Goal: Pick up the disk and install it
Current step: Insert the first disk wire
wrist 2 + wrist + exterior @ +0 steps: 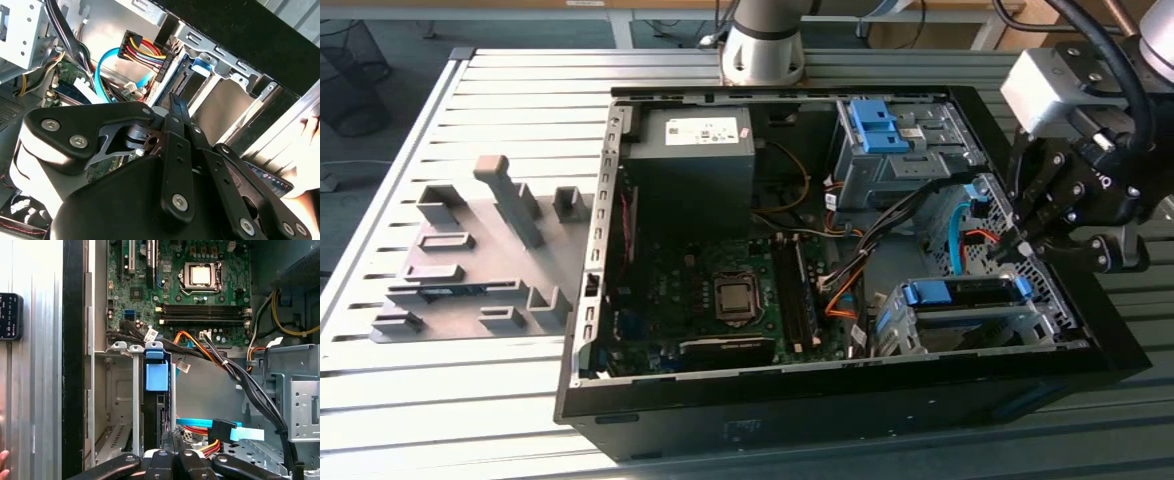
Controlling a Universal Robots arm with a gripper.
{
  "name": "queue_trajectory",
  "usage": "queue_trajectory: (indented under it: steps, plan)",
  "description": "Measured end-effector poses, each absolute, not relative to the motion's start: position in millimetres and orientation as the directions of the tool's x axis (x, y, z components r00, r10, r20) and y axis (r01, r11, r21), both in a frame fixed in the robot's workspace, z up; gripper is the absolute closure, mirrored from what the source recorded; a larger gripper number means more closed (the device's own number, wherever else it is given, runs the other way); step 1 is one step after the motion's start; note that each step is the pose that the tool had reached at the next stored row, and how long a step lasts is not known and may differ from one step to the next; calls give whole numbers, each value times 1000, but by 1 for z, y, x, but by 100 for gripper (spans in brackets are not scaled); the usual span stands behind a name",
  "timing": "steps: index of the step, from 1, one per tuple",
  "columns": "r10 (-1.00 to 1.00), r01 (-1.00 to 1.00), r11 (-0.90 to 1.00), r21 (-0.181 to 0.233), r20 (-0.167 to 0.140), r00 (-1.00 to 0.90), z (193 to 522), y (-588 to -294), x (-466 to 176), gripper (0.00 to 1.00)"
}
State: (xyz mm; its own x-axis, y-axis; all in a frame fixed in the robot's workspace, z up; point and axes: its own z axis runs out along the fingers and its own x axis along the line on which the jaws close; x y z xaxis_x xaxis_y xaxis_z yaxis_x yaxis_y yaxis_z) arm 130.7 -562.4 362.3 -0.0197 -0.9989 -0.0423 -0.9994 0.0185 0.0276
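With the gripper (1025, 243) pressed together just behind the disk (966, 291), push squarely along its bay (923, 330).

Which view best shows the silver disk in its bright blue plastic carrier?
The first wrist view: the disk stands edge-on in the metal drive cage, blue tab plain. The exterior view shows its blue frame from farther away. The second wrist view catches a blue corner past the gripper.

Matt black plastic-looking gripper (1041, 235) links with bright steel screws. Bare galvanized-looking sheet-metal drive cage (117, 405), dull sheen. Glossy bright blue plastic on disk (156, 376) carrier. Ribbed, brushed aluminium-looking table (480, 385). Matt grey plastic-looking fixture (467, 270).
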Motion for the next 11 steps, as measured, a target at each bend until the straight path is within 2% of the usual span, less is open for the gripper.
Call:
queue_trajectory:
  steps: [7, 9, 11]
  plan:
    - [-999, -999, 18, 28, -42, -20, 362, -562, 131, 88]
    - [-999, -999, 18, 28, -42, -20, 362, -562, 131, 81]
    - [-999, -999, 18, 28, -42, -20, 362, -562, 131, 81]
